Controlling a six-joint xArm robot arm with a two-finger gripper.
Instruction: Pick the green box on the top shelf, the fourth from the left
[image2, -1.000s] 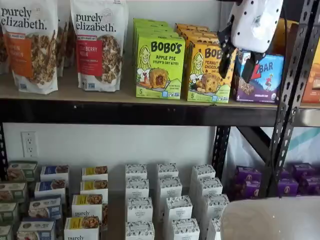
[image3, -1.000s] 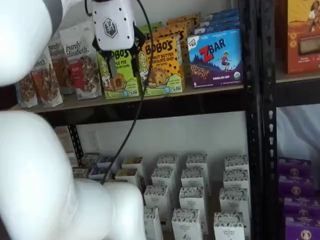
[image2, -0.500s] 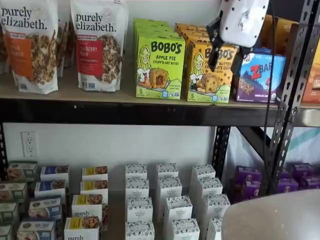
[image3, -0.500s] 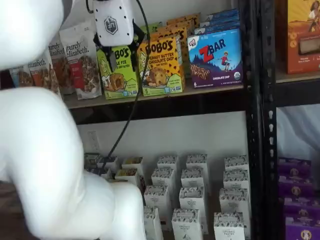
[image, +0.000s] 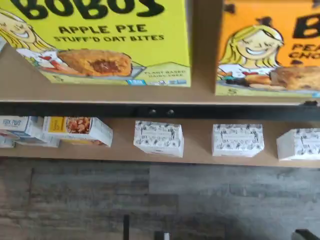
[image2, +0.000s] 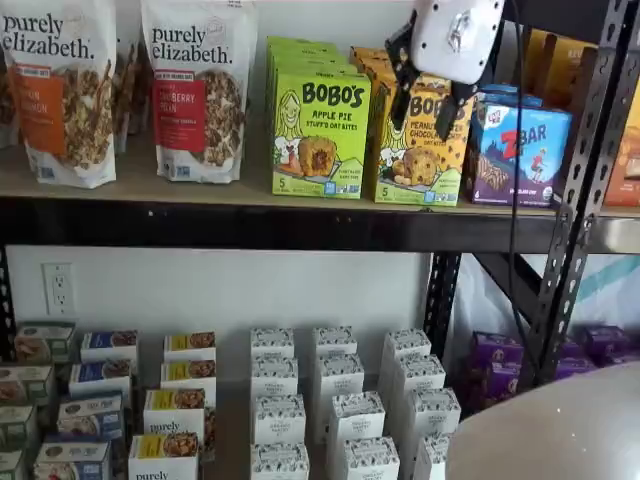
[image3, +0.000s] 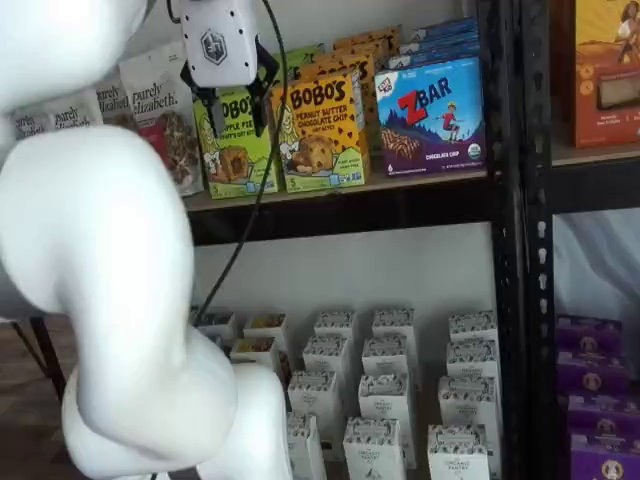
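The green box (image2: 320, 130) stands at the front of a row of like boxes on the top shelf (image2: 150, 215), left of an orange Bobo's box (image2: 415, 165). It also shows in a shelf view (image3: 235, 150) and fills much of the wrist view (image: 100, 40). My gripper (image2: 420, 128) hangs in front of the shelf with a plain gap between its black fingers and nothing in them. In one shelf view it is before the orange box. In a shelf view (image3: 232, 118) it is before the green box's upper half.
Purely Elizabeth granola bags (image2: 195, 90) stand left of the green box, a blue ZBar box (image2: 520, 150) right of the orange one. A black upright (image2: 580, 200) is at the right. Small white boxes (image2: 340, 400) fill the lower shelf. My white arm (image3: 90, 250) covers a shelf view's left.
The gripper has moved left along the top shelf, from in front of the ZBar box to the orange and green boxes. It stays open and empty.
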